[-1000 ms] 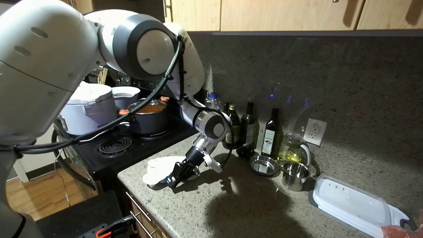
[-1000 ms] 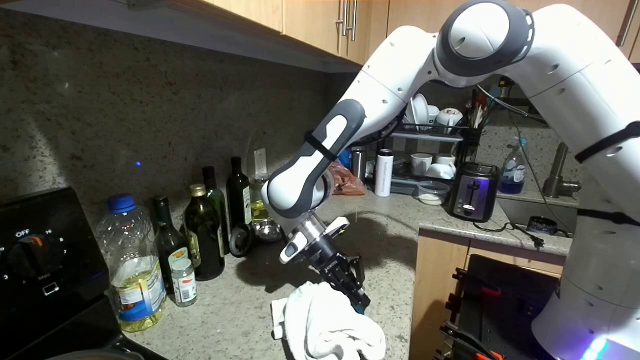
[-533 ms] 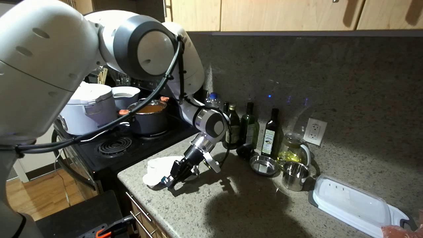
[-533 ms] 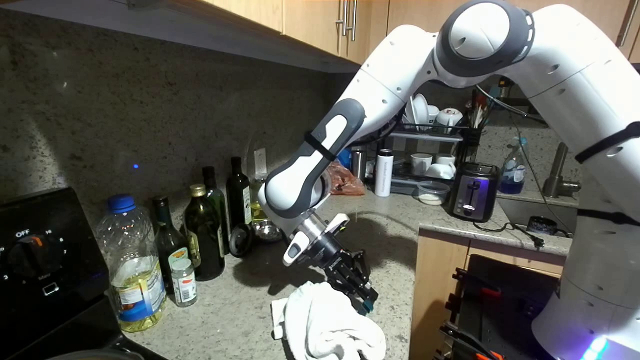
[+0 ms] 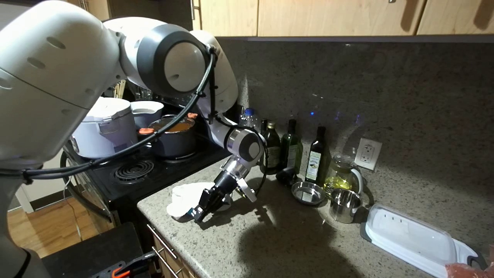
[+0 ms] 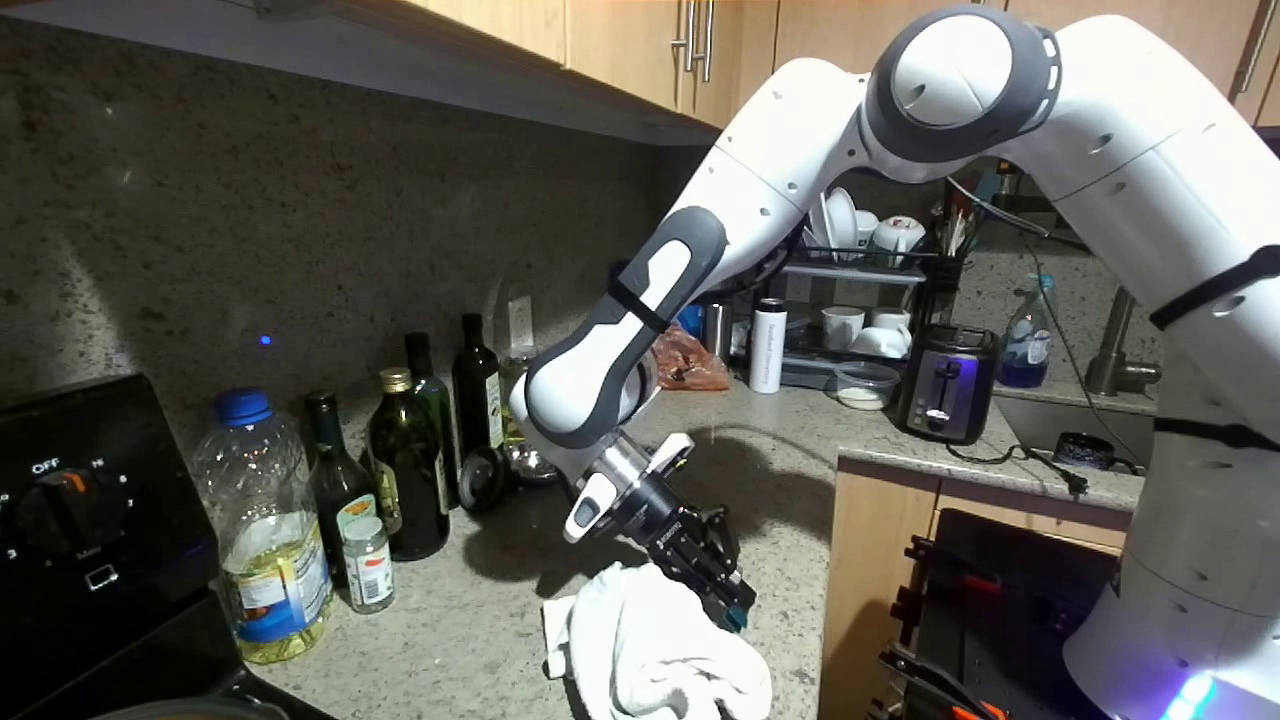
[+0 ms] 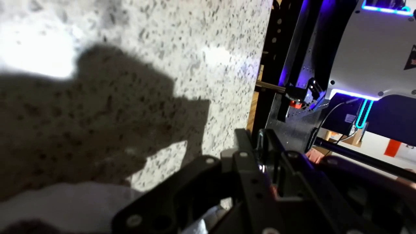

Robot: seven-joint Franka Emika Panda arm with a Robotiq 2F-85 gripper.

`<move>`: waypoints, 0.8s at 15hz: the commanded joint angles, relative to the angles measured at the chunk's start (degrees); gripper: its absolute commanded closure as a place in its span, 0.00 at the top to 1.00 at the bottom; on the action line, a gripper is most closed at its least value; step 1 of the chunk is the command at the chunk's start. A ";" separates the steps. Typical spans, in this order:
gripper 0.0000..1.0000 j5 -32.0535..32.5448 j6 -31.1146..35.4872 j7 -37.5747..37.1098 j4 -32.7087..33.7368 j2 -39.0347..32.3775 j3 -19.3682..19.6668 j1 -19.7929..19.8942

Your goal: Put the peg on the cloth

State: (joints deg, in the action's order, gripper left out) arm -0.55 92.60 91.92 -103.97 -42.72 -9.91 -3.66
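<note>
Your claw (image 6: 738, 605) is black, teal showing at its tip, and your arm (image 6: 780, 150) white and grey. You have a white cloth (image 6: 650, 640) and a grey worktop (image 6: 460, 610) speckled darker.

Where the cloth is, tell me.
In an exterior view, the cloth lies at bottom centre on the counter, just in front of the gripper.

I get a dim, grey speckled-stone backsplash (image 5: 417, 92) — and, in my wrist view, blown-out glare beside deep shadow on the pale speckled-stone countertop (image 7: 185, 68).
</note>
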 commanded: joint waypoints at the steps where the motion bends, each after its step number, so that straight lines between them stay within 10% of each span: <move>1: 0.04 1.64 -1.80 -1.32 1.86 -0.91 -0.40 -0.25; 12: 0.04 1.46 -1.41 -1.19 3.13 -2.06 -0.99 -0.85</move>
State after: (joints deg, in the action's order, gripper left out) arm 0.01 92.60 91.92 -102.44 -44.12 -10.14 -4.41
